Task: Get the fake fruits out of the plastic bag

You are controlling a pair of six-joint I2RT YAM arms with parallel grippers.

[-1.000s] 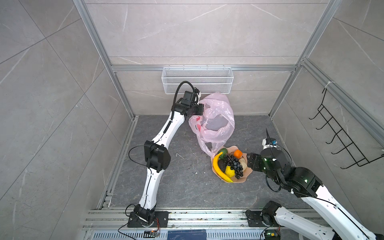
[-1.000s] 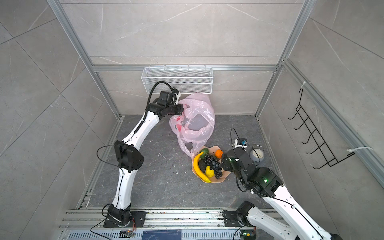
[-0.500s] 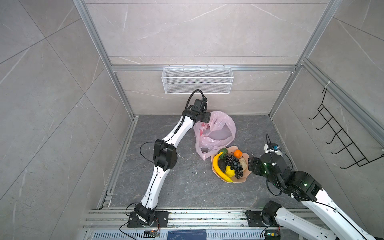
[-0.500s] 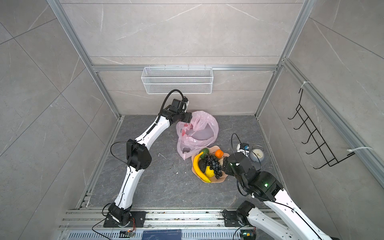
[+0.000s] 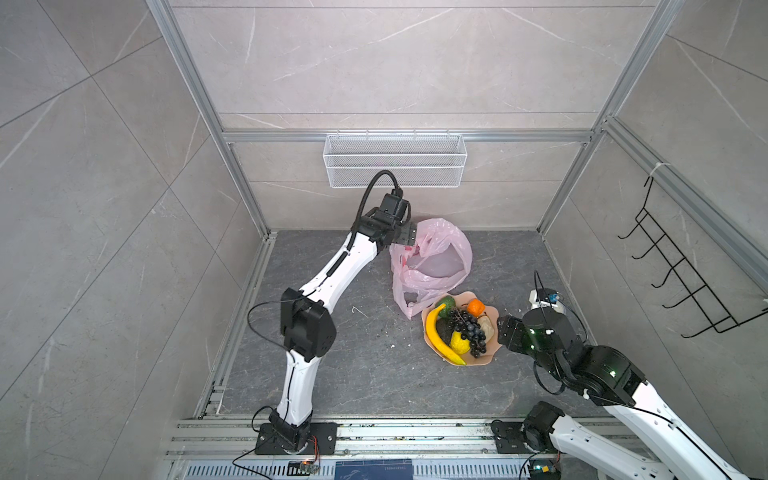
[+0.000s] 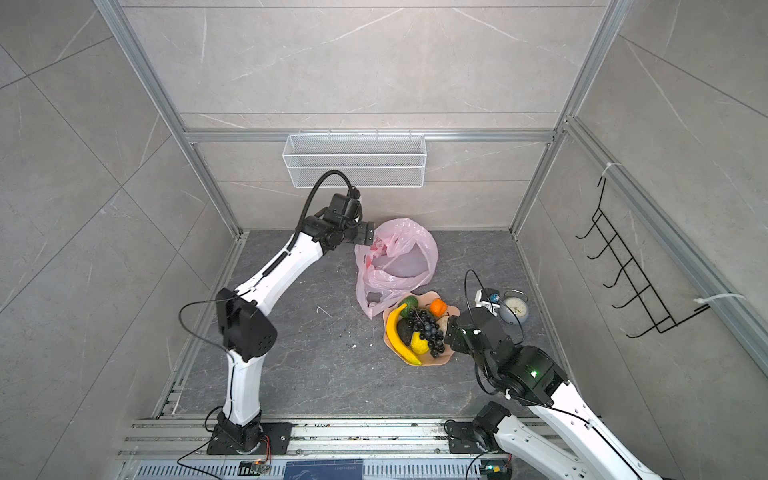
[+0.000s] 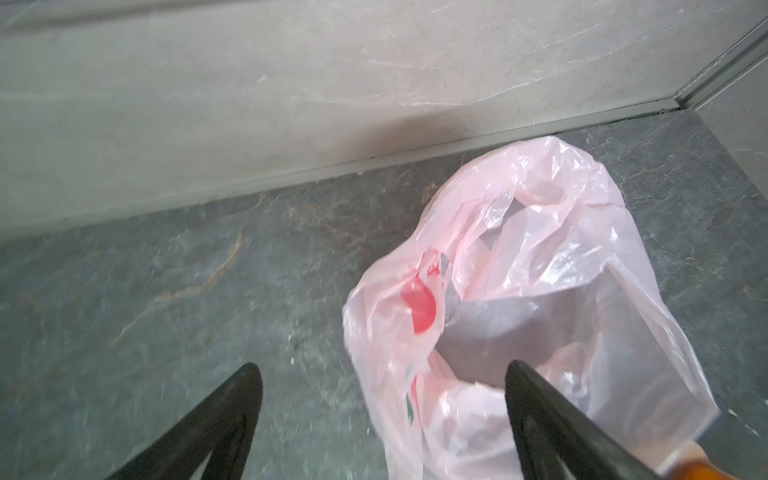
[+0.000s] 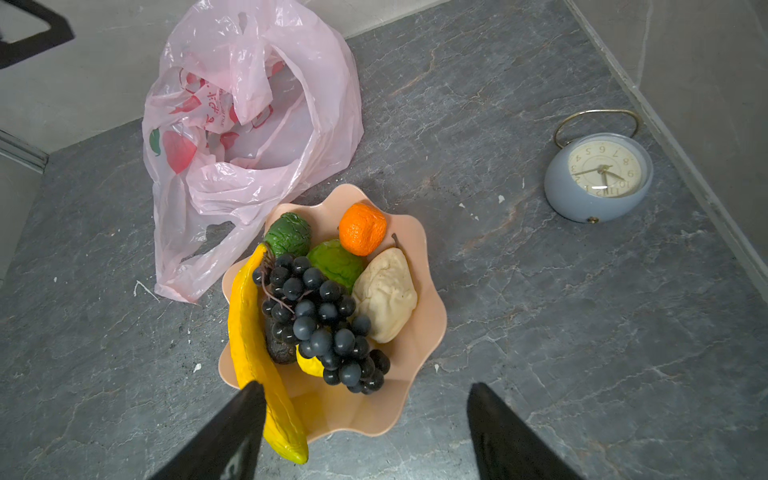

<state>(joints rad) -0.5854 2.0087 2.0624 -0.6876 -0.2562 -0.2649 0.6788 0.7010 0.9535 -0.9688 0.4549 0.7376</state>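
The plastic bag (image 5: 432, 262) lies slumped and open-mouthed on the grey floor near the back wall; no fruit shows inside it in the left wrist view. My left gripper (image 7: 383, 369) hangs open over the bag's left edge (image 7: 519, 291), holding nothing. The fake fruits sit piled on a peach scalloped plate (image 8: 424, 332): banana (image 8: 253, 345), grape bunch (image 8: 320, 320), orange (image 8: 362, 228), green pieces (image 8: 334, 262), beige piece (image 8: 386, 291) and lemon (image 8: 309, 361). Just off the plate's right rim in both top views, my right gripper (image 8: 365, 390) is open and empty.
A blue-grey alarm clock (image 8: 598, 174) stands on the floor right of the plate. A white wire basket (image 5: 395, 160) hangs on the back wall above the bag. A black hook rack (image 5: 681, 274) is on the right wall.
My left gripper came down from holding the bag up, opened and let it go; the bag sank onto the floor. The right gripper barely moved.
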